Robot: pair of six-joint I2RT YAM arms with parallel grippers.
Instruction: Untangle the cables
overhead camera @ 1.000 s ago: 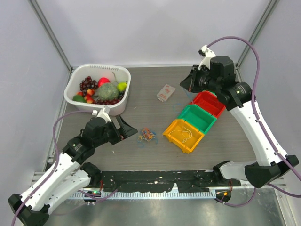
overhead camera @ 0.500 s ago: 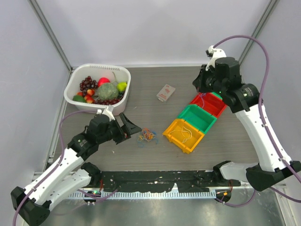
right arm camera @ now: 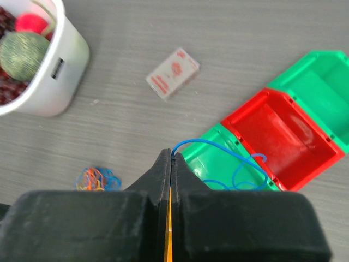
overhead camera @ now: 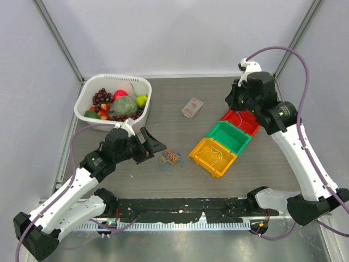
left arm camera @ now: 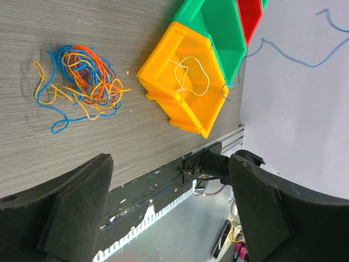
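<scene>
Our right fingers [right arm camera: 155, 180] pinch the blue wire [right arm camera: 207, 141] tight. We should lower it slowly, all inside one bin [right arm camera: 210, 164]. Our left fingers [left arm camera: 82, 196] are wide apart.

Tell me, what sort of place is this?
Probably a robot test lab: left arm and right arm bolted to a table inside blank walls, with props: coloured bins, a fruit basket and tangled cables.
</scene>
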